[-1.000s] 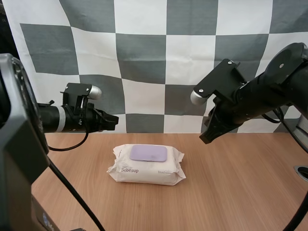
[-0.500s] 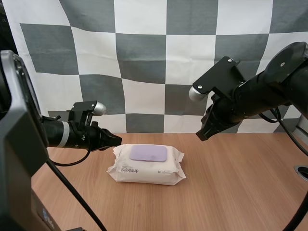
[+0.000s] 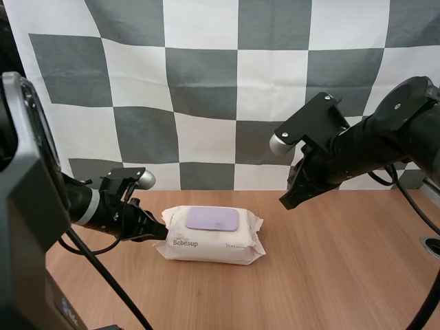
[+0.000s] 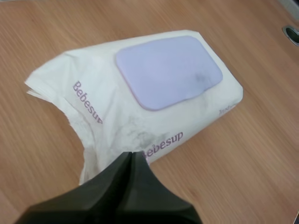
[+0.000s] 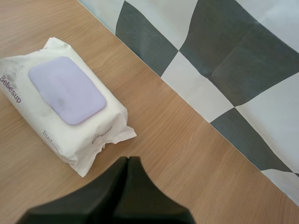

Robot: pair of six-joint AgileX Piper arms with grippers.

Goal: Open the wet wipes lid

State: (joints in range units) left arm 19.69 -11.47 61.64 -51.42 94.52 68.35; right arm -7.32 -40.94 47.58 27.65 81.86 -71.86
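The pack of wet wipes (image 3: 210, 237) lies flat about mid-surface (image 3: 330, 275), its lavender lid (image 3: 212, 218) facing up and shut flush. My left jaws are closed together on nothing, a single dark wedge. Their tip is at the pack's crimped left end, touching it or just beside it; I cannot tell which. My right jaws are likewise closed and empty, hanging above the surface off the pack's right end, well clear of it.

As I judge it, the step in hand is to pin the pack so the lid can be lifted. The film looks soft and crumpled at that left end. I would press down on the pack's body beside the lid rather than shove the crimp sideways, which would only slide the pack. The right jaws need to come down to a lid edge and catch under its lip. I cannot make out which edge hinges, so I would try gently and watch for the pack lifting with it.

There is bare wood to the left, right and front of the pack. The far edge lies near behind it, so no push should go that way. A small round fitting (image 3: 432, 245) sits by the right edge, well apart from the work.
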